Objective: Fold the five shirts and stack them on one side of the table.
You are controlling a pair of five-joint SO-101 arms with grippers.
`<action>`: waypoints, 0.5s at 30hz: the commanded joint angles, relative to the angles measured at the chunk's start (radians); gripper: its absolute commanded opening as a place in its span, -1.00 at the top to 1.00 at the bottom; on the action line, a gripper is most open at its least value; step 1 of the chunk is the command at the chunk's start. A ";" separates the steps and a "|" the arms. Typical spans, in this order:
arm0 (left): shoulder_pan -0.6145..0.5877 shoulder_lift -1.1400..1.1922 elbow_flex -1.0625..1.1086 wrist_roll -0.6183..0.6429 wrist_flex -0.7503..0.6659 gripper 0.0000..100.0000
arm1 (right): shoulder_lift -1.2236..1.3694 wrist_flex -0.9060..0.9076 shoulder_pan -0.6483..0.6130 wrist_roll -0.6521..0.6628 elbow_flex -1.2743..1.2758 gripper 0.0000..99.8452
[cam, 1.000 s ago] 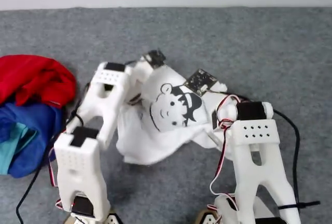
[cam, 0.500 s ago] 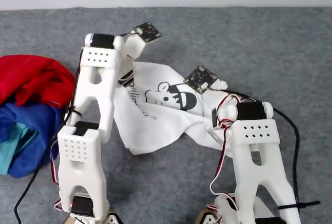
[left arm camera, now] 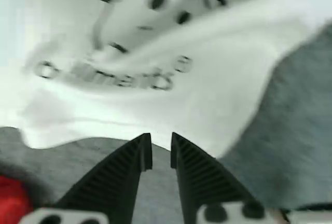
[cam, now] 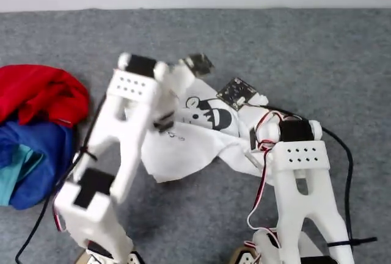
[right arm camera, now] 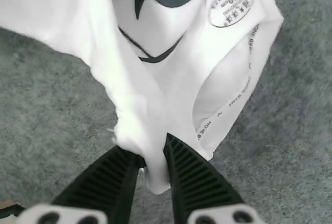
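Observation:
A white shirt [cam: 195, 139] with a cartoon face print lies crumpled on the grey table between the two arms. My right gripper [right arm camera: 154, 159] is shut on a bunched fold of the white shirt [right arm camera: 171, 53] near its collar label. My left gripper [left arm camera: 161, 149] hovers over the left part of the white shirt [left arm camera: 207, 79], near its edge. Its fingers are almost together with nothing between them. In the high view the left arm [cam: 137, 111] leans over the shirt's left part, and the right arm [cam: 296, 148] stands at its right edge.
A pile of a red shirt [cam: 36, 93], a blue shirt [cam: 33, 151] and a teal piece [cam: 15, 169] lies at the left edge of the table. A bit of the red shirt [left arm camera: 10, 203] is near the left gripper. Grey table [cam: 317, 50] stretches behind and to the right.
The left arm stretched farther back, the shirt dropped flatter, then the arm swung right over the shirt. The right arm and its grip stayed as they were.

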 commanded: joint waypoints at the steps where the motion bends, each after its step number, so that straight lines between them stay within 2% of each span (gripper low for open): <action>1: 0.071 -0.120 0.179 0.043 -0.029 0.85 | -0.025 -0.039 0.048 -0.008 0.006 0.97; 7: 0.115 -0.130 0.320 0.140 -0.153 0.63 | -0.025 -0.048 0.067 -0.008 0.023 0.97; 15: 0.110 -0.129 0.489 0.140 -0.354 0.59 | -0.025 -0.054 0.064 -0.008 0.023 0.97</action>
